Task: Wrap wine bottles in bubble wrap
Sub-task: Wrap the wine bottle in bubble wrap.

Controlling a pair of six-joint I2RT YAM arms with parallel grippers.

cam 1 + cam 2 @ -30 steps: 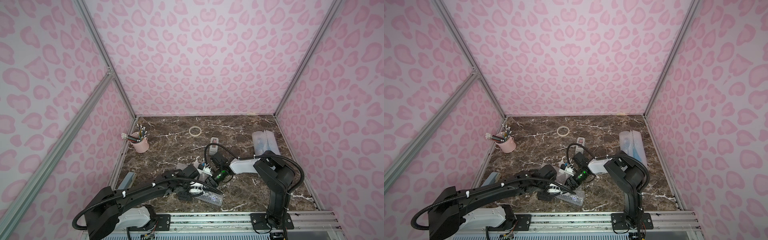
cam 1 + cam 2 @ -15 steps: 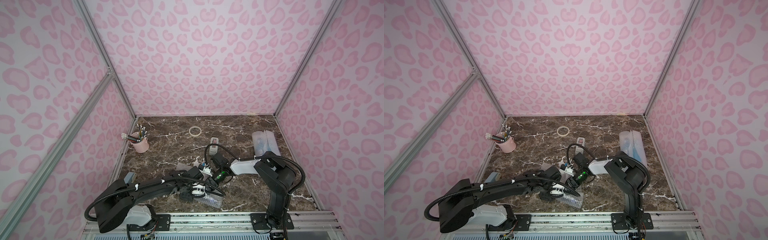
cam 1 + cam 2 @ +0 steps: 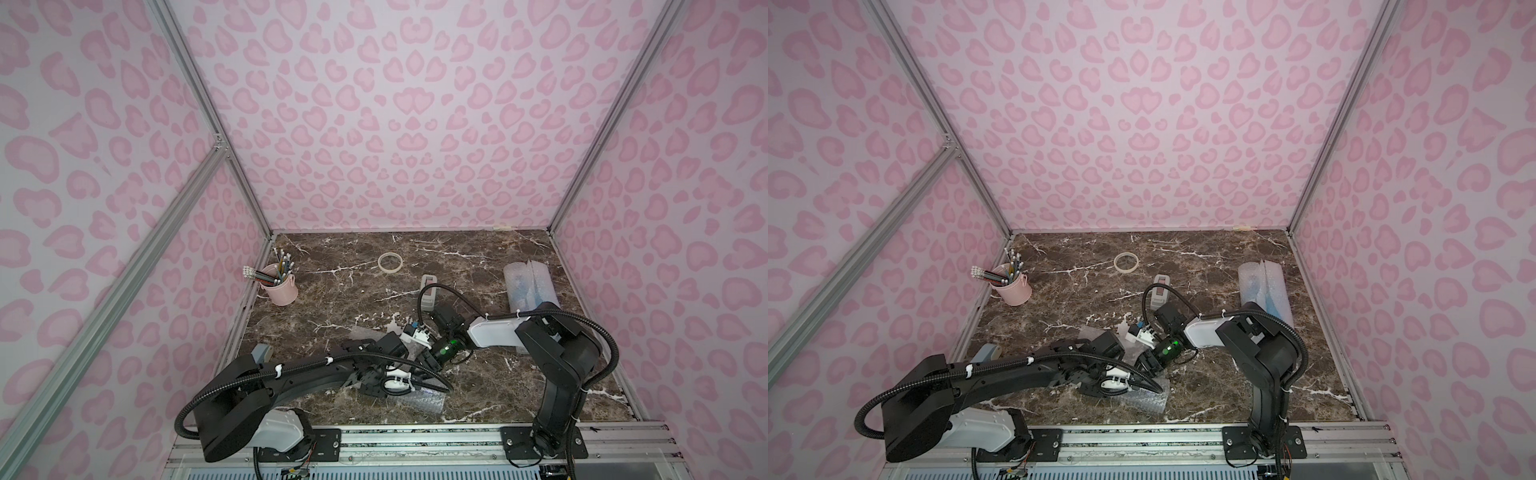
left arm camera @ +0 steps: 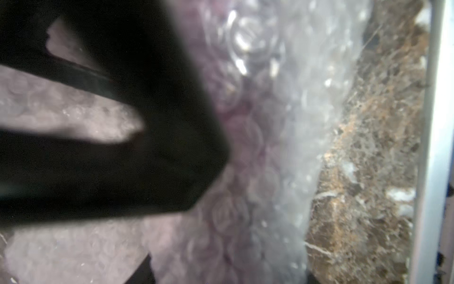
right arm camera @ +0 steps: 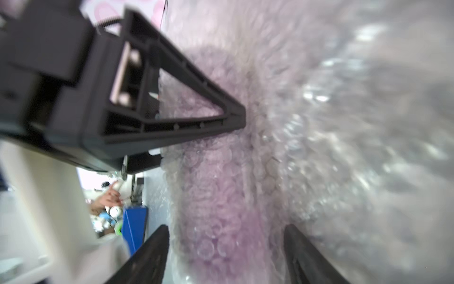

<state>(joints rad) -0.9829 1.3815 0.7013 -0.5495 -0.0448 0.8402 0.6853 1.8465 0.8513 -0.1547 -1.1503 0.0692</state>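
Observation:
A dark purple wine bottle (image 5: 216,209) lies rolled in bubble wrap (image 3: 424,402) near the table's front centre, and its tint also shows in the left wrist view (image 4: 235,147). My right gripper (image 5: 227,255) is open, with its fingers (image 5: 152,255) standing off on either side of the wrapped bottle. My left gripper (image 3: 419,384) meets it from the left. One of its fingers (image 5: 196,118) lies flat on the wrap over the bottle and the other passes behind the wrap, so it is shut on the bundle. Blue shows through a second bubble-wrap bundle (image 3: 530,286) at the back right.
A pale tape roll (image 3: 390,262) lies at the back centre and a pink cup of pencils (image 3: 280,286) stands at the left wall. A small grey device (image 3: 429,291) sits just behind the grippers. A metal rail (image 3: 415,432) borders the front.
My left gripper has narrowed onto the wrapped bottle and its arm has shifted slightly. My right gripper's jaws have spread wider and come off the bundle.

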